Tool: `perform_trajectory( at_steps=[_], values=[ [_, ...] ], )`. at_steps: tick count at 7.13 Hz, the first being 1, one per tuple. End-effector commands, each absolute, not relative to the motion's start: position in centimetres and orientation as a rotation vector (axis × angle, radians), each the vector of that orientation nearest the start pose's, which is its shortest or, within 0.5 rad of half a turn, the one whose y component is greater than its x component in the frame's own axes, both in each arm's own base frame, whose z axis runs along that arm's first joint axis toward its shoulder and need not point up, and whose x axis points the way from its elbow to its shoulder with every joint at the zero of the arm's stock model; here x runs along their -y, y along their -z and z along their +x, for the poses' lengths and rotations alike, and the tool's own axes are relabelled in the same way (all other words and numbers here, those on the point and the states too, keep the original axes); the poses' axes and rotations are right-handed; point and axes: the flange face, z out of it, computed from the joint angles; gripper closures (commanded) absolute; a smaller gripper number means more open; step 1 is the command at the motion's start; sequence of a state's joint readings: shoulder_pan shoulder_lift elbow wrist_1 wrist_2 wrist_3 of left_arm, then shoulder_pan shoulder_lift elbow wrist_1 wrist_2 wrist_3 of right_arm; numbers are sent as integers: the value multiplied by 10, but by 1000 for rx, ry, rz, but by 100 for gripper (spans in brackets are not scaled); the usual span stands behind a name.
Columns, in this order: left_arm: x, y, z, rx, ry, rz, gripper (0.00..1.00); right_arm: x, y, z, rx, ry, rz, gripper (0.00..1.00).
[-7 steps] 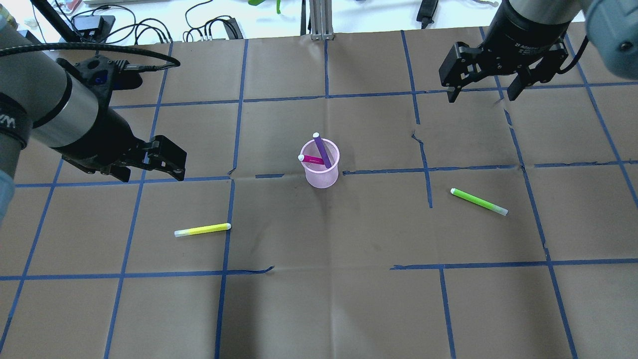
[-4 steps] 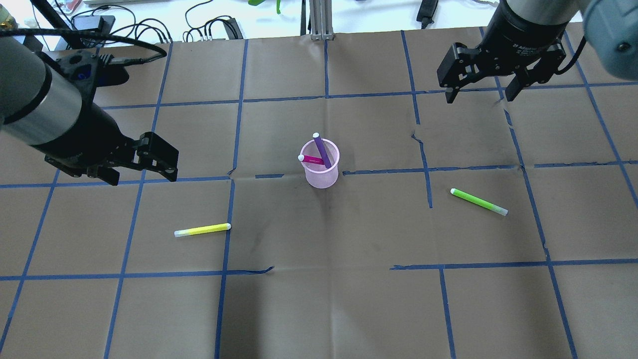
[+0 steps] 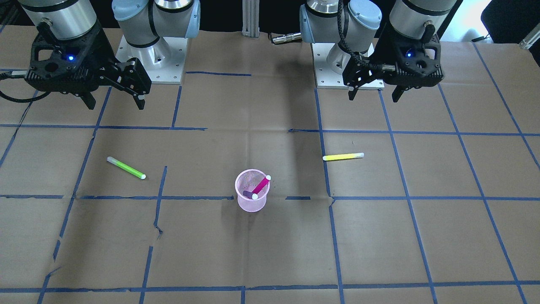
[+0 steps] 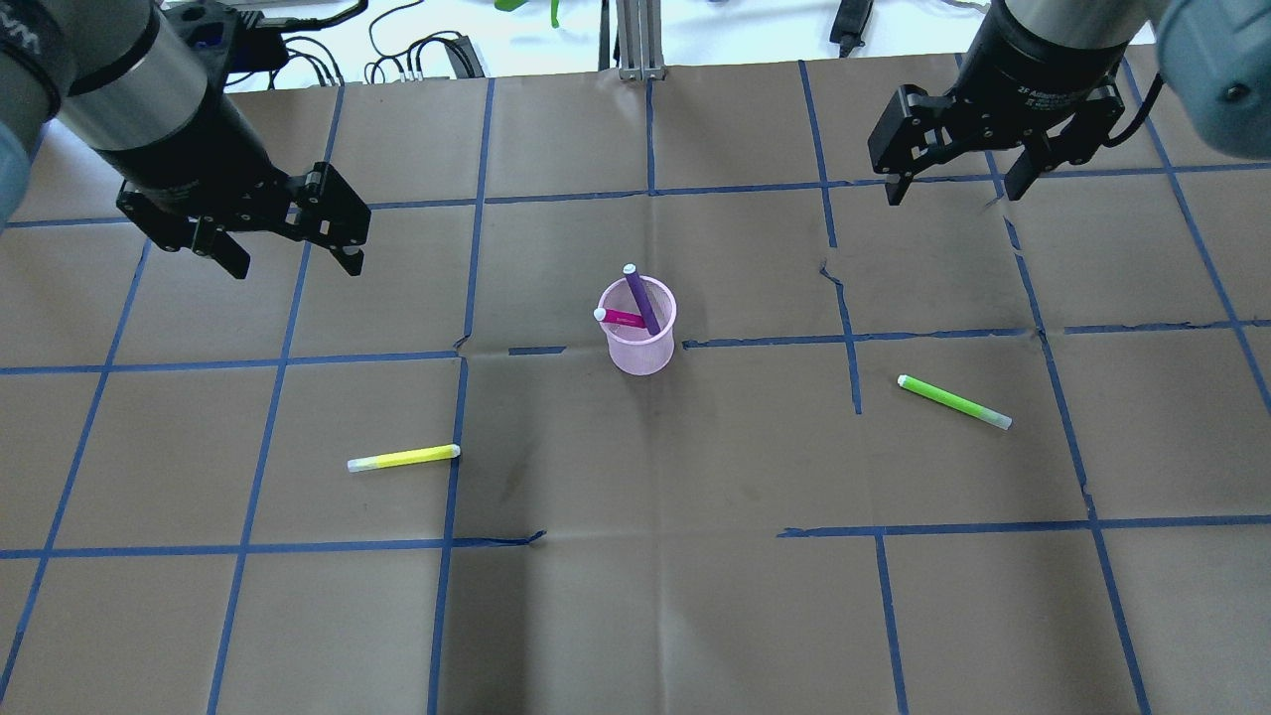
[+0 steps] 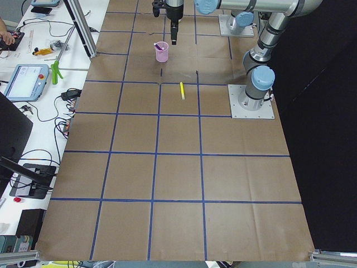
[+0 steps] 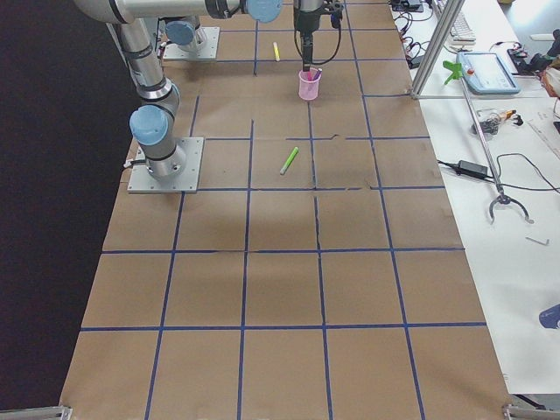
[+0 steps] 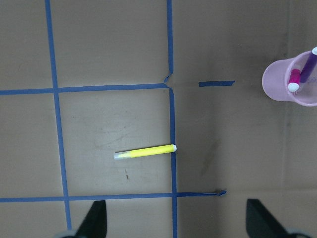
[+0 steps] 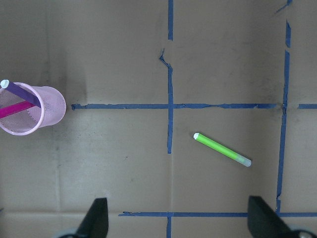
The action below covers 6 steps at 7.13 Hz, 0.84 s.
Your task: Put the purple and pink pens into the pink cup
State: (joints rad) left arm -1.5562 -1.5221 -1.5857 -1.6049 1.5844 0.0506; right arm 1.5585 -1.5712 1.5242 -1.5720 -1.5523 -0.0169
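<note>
The yellow pen (image 4: 404,458) and green pen (image 4: 953,401) lie untouched; past them the purple pen (image 4: 641,301) and pink pen (image 4: 624,319) lean inside the pink cup (image 4: 636,353), so the task looks done. Farther off, the left gripper (image 4: 296,266) has drawn away from the cup, jaws wide and empty. The right gripper (image 4: 953,194) waits unmoved, likewise wide and empty.

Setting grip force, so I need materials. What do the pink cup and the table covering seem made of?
Pink cup: likely fine metal mesh painted matte pink; its wall shows a tight grid and is see-through. Perforated plastic is possible.
Table covering: brown kraft-like paper, matte, with visible fold creases.
</note>
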Motion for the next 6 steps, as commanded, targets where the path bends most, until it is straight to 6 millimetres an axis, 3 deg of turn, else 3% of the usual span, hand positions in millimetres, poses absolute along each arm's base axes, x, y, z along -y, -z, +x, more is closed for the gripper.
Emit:
perform_trajectory(
  at_steps=[1, 6],
  values=[
    [480, -496, -141, -3109, 16, 97, 3, 497, -511, 129, -3123, 72, -8, 0],
    [473, -500, -137, -3111, 32, 176, 3, 497, -512, 129, -3123, 77, -8, 0]
  ],
)
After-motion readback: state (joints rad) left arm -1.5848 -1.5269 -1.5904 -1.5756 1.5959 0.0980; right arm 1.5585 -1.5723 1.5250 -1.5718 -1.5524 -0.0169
